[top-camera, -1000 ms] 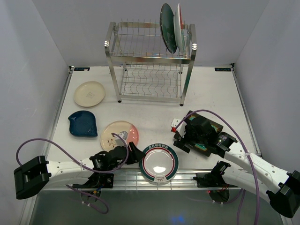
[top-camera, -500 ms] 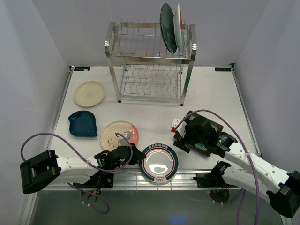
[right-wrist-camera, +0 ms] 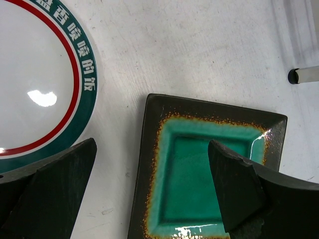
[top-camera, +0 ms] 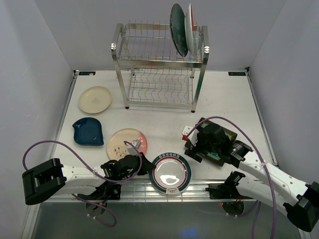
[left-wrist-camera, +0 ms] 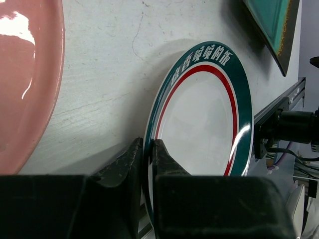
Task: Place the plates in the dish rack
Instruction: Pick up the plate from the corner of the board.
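Left gripper (left-wrist-camera: 148,149) is pinching the left rim of the green-red rimmed plate (top-camera: 170,173), which lies flat mid-way along the table's (top-camera: 224,99) near edge. Right gripper (right-wrist-camera: 149,169) hangs spread wide over the square green plate (right-wrist-camera: 199,164), nearer the right edge. Risk: the bite on the rim is thin, so the plate may pivot or slip on the lift and go off the near edge. The dish rack (top-camera: 159,64) is well apart, at the far edge. Can't see how deep the fingers reach; the gripper body hides that bit of rim.
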You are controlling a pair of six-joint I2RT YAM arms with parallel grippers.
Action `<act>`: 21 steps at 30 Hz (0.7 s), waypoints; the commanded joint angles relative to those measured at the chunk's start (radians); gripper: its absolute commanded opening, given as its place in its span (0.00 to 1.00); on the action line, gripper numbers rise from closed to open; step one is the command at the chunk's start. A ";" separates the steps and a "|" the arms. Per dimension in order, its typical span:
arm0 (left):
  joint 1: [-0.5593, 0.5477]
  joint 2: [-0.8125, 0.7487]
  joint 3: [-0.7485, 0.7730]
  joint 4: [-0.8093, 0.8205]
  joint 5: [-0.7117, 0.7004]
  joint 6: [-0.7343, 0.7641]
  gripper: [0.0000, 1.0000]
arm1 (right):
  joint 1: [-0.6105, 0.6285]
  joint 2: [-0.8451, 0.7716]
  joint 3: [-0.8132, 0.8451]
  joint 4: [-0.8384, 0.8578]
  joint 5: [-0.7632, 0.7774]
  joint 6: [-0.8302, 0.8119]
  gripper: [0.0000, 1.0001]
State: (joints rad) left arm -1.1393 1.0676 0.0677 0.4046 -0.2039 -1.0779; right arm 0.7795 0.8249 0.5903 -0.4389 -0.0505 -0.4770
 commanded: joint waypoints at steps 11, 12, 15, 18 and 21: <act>-0.002 -0.159 -0.025 -0.085 -0.072 0.053 0.00 | 0.006 -0.018 -0.015 0.058 0.047 0.026 0.90; -0.002 -0.173 -0.023 -0.089 -0.080 0.059 0.00 | 0.006 -0.026 -0.018 0.069 0.081 0.026 0.90; 0.000 -0.225 -0.003 -0.134 -0.107 0.068 0.00 | 0.006 -0.039 -0.021 0.083 0.125 0.035 0.90; 0.000 -0.267 0.039 -0.203 -0.123 0.088 0.00 | 0.006 -0.040 -0.024 0.095 0.156 0.040 0.90; 0.000 -0.299 0.095 -0.305 -0.155 0.084 0.00 | 0.006 -0.035 -0.023 0.100 0.172 0.041 0.90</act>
State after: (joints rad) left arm -1.1393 0.8070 0.0830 0.2016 -0.2977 -1.0153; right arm 0.7803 0.7971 0.5724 -0.3870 0.0742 -0.4507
